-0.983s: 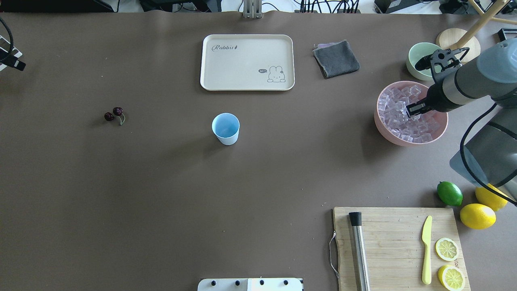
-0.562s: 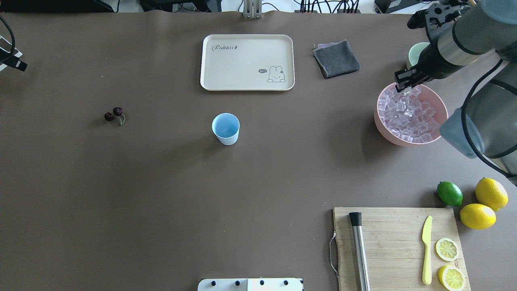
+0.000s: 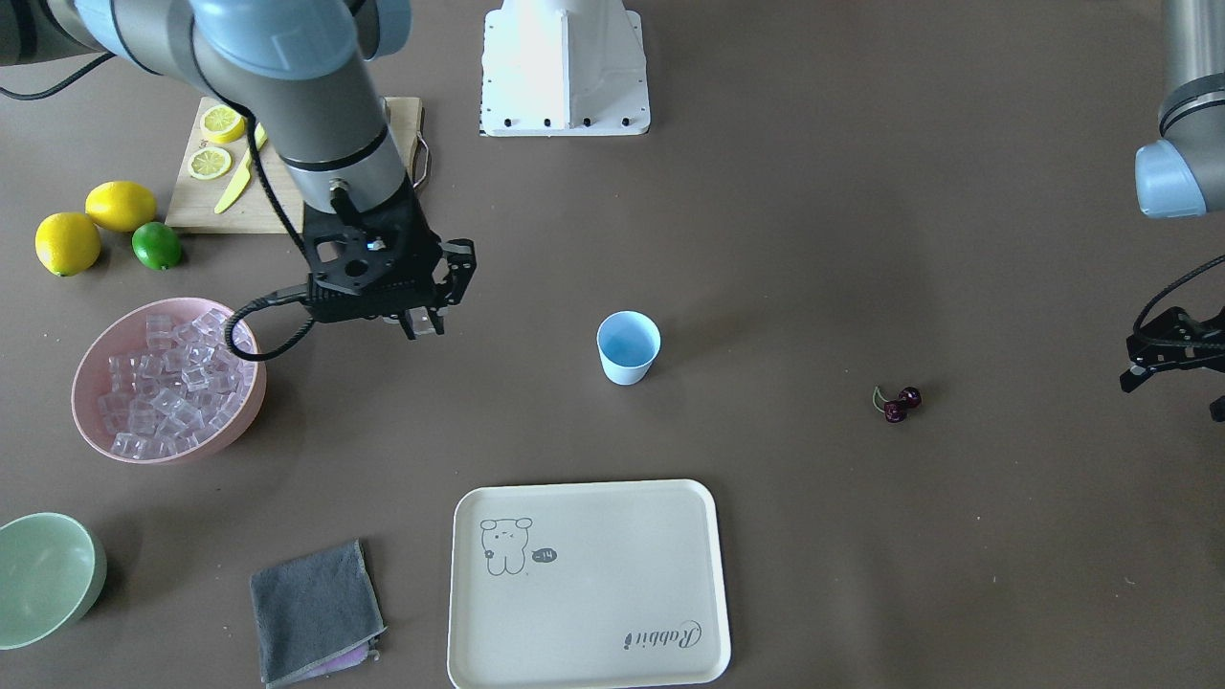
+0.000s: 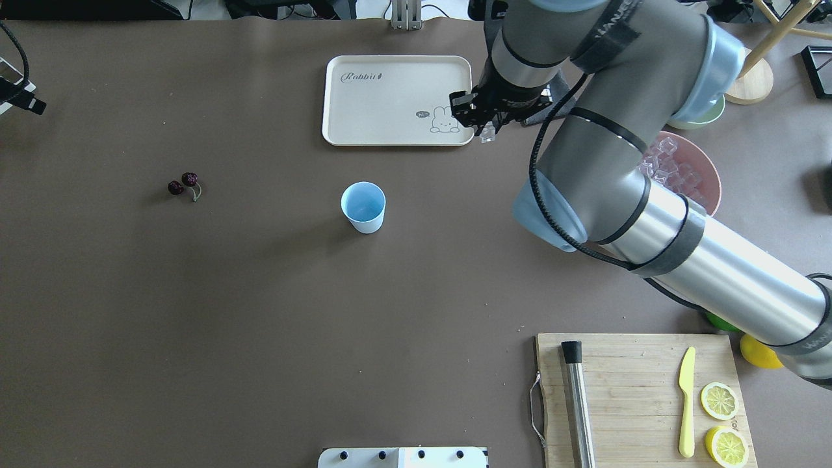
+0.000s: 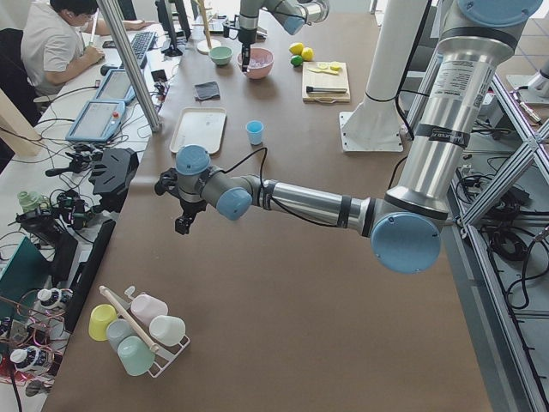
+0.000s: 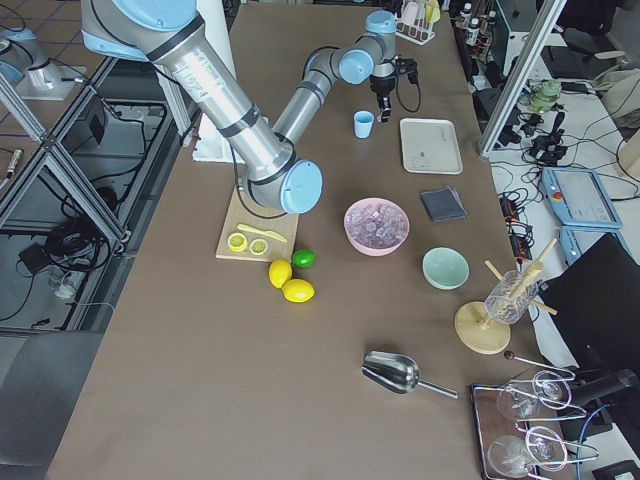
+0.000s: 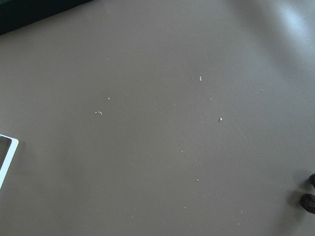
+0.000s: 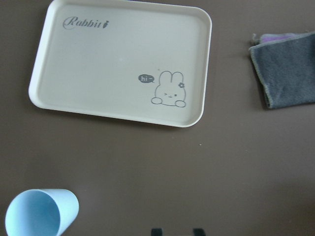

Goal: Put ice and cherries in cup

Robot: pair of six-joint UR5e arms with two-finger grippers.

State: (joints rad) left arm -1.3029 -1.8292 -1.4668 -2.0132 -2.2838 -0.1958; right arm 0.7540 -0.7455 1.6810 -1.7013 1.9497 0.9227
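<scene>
The cup (image 3: 629,346) is stood upright near the table's centre and is seen empty, its blue interior bare. The ice (image 3: 167,383) is heaped in the pink bowl (image 3: 88,433) at the robot's right; the green bowl (image 3: 43,574) beyond it is empty. The right gripper (image 3: 421,325) is held above the table between pink bowl and cup, its fingers clamped on a single ice cube (image 4: 486,134). The cherries (image 3: 898,402) are laid on the bare table, well apart from the cup, towards the left gripper (image 3: 1175,368), whose fingers are wide open
</scene>
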